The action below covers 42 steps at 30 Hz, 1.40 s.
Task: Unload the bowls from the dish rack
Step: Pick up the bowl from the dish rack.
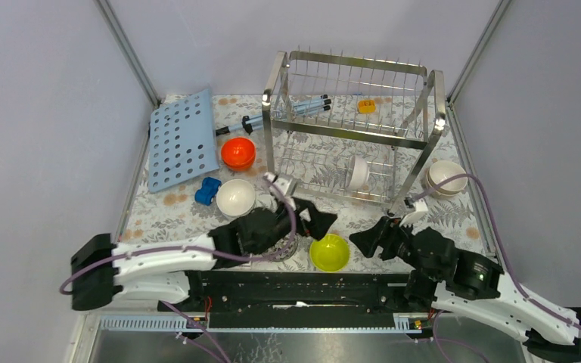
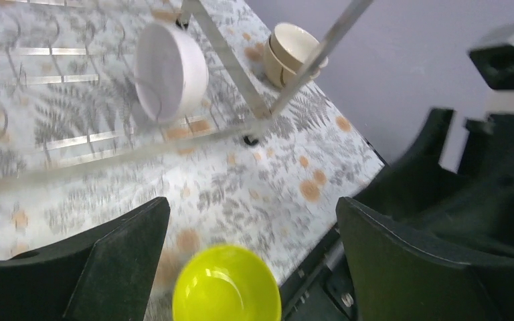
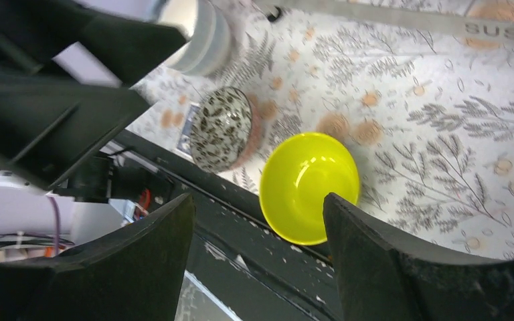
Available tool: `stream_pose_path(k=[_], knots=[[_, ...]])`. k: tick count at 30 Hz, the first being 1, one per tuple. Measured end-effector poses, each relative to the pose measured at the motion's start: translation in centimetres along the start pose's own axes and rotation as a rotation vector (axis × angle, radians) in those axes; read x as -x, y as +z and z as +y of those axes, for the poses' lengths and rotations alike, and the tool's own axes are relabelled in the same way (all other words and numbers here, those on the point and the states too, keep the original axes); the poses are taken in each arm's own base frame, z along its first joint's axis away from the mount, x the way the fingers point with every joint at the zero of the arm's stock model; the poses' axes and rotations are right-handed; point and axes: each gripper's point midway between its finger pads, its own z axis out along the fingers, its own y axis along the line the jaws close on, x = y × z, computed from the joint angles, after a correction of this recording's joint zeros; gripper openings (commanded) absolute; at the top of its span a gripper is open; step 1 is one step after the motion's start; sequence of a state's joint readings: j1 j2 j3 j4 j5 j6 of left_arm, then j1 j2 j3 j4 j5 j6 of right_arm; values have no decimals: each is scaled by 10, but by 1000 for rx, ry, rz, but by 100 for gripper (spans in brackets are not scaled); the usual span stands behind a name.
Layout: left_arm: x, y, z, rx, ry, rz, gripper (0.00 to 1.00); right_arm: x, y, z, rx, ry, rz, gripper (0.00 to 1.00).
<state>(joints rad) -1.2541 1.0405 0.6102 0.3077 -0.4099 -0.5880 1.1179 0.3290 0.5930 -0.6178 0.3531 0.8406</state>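
The steel dish rack (image 1: 352,128) stands at the back right. One white bowl (image 1: 358,172) stands on edge in its lower tier and also shows in the left wrist view (image 2: 170,70). A yellow bowl (image 1: 329,252) sits upright at the table's front edge between both grippers, seen also in the left wrist view (image 2: 226,284) and the right wrist view (image 3: 310,184). My left gripper (image 1: 314,219) is open and empty just left of and above it (image 2: 254,207). My right gripper (image 1: 367,240) is open and empty just to its right (image 3: 258,200).
A speckled bowl (image 3: 222,128) lies under my left arm. A white bowl (image 1: 235,197), an orange bowl (image 1: 238,153) and stacked cream bowls (image 1: 445,178) sit on the table. A light-blue perforated board (image 1: 183,140) and a blue toy (image 1: 208,191) lie at the left.
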Motion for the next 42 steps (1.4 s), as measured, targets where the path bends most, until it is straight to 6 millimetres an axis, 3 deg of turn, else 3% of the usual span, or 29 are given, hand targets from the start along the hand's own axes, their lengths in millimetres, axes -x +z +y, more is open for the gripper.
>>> stream_pose_path(k=[4, 9, 15, 20, 31, 37, 42], knots=[[10, 51, 1, -66, 42, -10, 94, 8, -4, 3, 88, 15, -92, 77], [11, 92, 6, -157, 60, -23, 85, 7, 1, 1, 137, 1, -143, 77], [-6, 130, 20, -255, 77, -24, 74, 9, 0, 5, 177, -39, -163, 77], [-25, 159, 33, -287, 86, 3, 72, 17, -9, 7, 209, -48, -206, 77], [-23, 194, 35, -322, 86, -40, 70, 29, -18, 11, 226, -54, -250, 77], [-22, 197, 35, -338, 86, -44, 67, 32, -21, 12, 228, -54, -254, 77], [-21, 199, 35, -351, 83, -47, 74, 32, -22, 9, 218, -57, -250, 77]])
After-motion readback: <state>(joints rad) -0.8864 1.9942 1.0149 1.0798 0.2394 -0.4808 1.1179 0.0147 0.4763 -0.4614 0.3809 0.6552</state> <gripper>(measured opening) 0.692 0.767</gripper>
